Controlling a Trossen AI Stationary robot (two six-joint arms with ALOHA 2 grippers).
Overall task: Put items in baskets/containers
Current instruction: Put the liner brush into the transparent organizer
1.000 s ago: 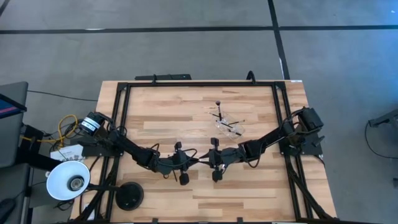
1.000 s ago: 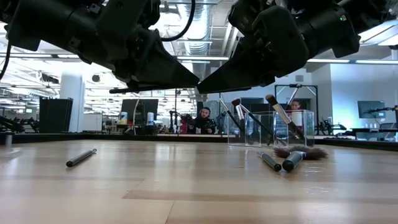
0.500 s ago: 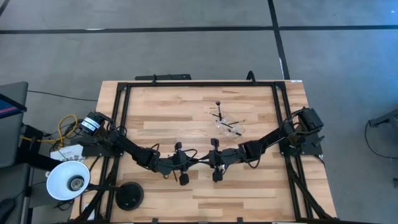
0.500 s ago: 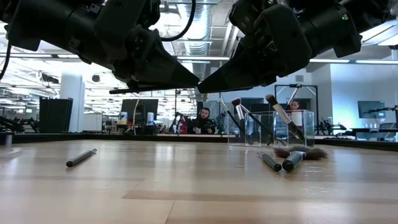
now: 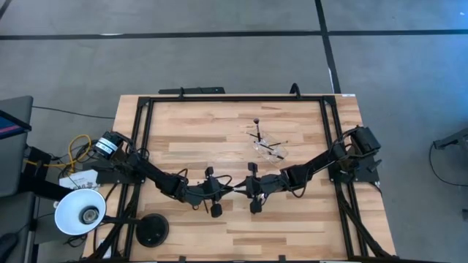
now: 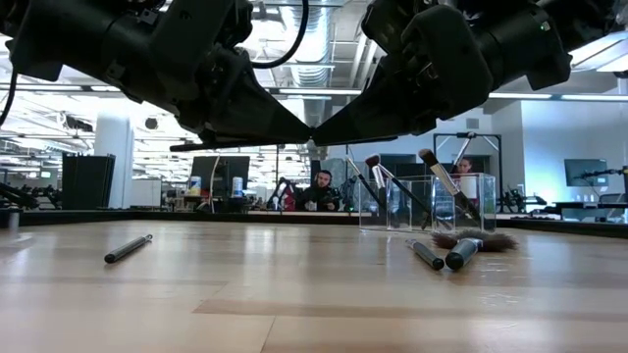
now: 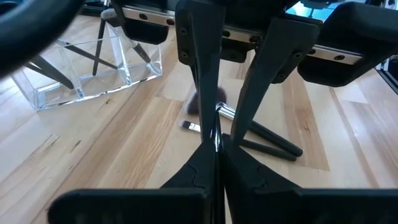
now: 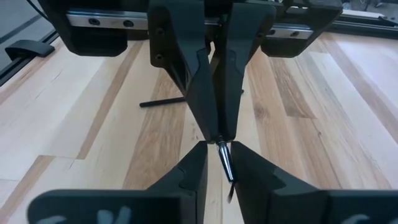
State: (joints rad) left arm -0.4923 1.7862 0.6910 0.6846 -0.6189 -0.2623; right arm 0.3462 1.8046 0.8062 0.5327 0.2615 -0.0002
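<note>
Your left pincer [image 6: 306, 133] and right pincer [image 6: 319, 133] meet tip to tip above the counter [image 5: 219, 131], both pinched on one slim makeup brush [image 8: 223, 155].

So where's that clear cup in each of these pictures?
High view: clear cup, right of table centre, beyond the arms.
Low view: right side, toward the far edge.
Left wrist view: farther off than the loose brushes.
Right wrist view: not in it.
Shared landmark: dark brushes leaning inside it.
</note>
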